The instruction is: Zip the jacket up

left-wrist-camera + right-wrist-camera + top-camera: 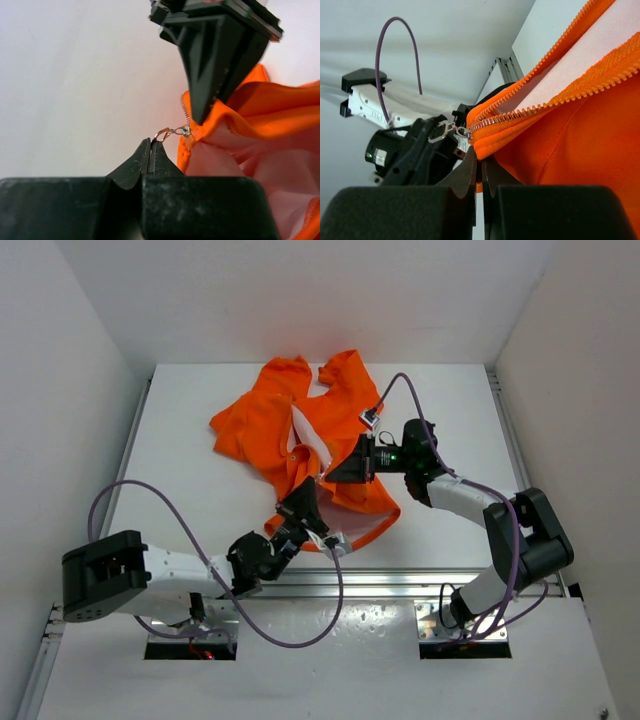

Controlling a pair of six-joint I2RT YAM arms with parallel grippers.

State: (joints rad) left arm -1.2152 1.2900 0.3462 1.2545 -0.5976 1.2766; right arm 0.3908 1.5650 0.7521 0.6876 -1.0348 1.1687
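The orange jacket (pixel 300 425) lies crumpled on the white table, its pale lining showing along the open front. The zipper slider (pixel 463 132) sits at the bottom end of the teeth, and its silver pull (pixel 165 133) sticks out sideways. My left gripper (pixel 151 144) is shut, pinching the tip of the pull; it is at the jacket's near hem in the top view (pixel 306 502). My right gripper (pixel 482 161) is shut on the orange hem just under the slider. It comes down from above in the left wrist view (pixel 200 117) and is right beside the left one in the top view (pixel 336 472).
White walls close the table in on the left, back and right. A metal rail (pixel 400 585) runs along the near edge. Purple cables (pixel 190 515) loop over the table from both arms. An orange hem loop (pixel 370 530) trails toward the rail.
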